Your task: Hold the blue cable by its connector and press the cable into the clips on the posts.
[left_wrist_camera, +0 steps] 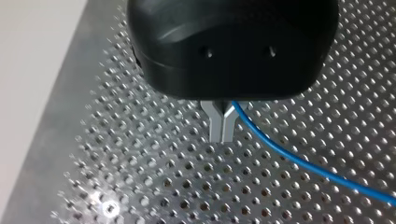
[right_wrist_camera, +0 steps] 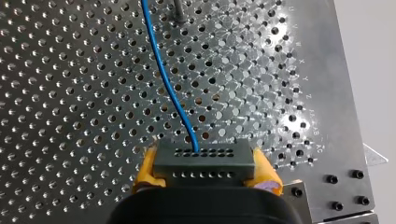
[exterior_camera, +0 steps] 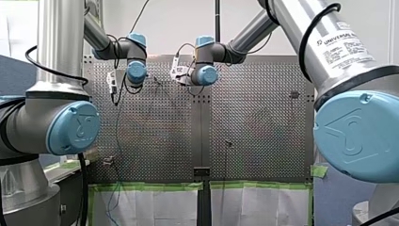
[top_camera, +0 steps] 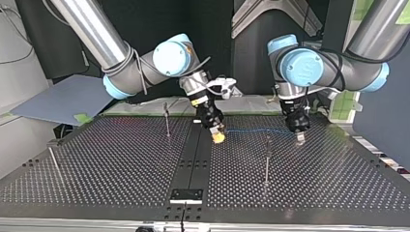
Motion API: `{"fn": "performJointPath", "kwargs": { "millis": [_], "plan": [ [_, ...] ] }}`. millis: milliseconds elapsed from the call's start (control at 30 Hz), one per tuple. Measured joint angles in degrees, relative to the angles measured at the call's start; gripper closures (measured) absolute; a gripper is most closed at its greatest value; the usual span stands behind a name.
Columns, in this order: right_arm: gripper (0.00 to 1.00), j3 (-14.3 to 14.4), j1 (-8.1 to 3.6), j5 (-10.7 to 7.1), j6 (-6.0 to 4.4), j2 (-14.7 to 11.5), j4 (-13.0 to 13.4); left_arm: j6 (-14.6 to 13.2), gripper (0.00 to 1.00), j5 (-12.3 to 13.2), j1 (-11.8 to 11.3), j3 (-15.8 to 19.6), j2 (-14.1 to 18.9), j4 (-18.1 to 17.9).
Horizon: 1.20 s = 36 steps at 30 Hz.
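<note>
Nearest in the top view, a flat dark plate lies at the near edge of the worktop [top_camera: 121, 169]. A post [top_camera: 267, 157] rises further in, right of the middle. Just beyond it the blue cable [top_camera: 261, 130] hangs roughly level above the worktop, strung between the two arms. Whether it touches that post's top I cannot tell. My right end effector [top_camera: 218, 137] holds the cable's left end in that view. It is clenched, its yellow pads [right_wrist_camera: 147, 169] gripping the dark connector [right_wrist_camera: 201, 157] on both sides, and the cable leaves the connector's face. My left end effector [left_wrist_camera: 222, 130] is at the cable's right end. Its metal fingers are pressed together, grasping the cable, which comes out beside their root. Farther back, another post [top_camera: 167, 118] stands left of the right end effector.
</note>
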<state>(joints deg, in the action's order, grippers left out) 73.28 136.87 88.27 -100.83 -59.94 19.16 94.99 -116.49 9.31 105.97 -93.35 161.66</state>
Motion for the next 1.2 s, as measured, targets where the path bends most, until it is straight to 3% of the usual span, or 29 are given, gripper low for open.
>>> {"fn": "performJointPath", "kwargs": {
  "millis": [267, 533, 1200],
  "plan": [
    [1.0, -2.7, -0.04, -0.35, -0.32, 0.6, 0.0, 0.3, 1.0, 2.8, -1.1, 0.0, -0.5, 0.8],
    [1.0, -3.4, -0.08, -0.37, -0.51, 1.7, 0.0, 0.6, 1.0, 5.0, -1.4, 0.0, -0.5, 1.4],
    [1.0, -4.8, -1.09, 0.03, -0.57, 2.7, 0.3, 0.8, 1.0, 7.0, -1.0, 0.0, -0.6, 5.1]
  ]
}}
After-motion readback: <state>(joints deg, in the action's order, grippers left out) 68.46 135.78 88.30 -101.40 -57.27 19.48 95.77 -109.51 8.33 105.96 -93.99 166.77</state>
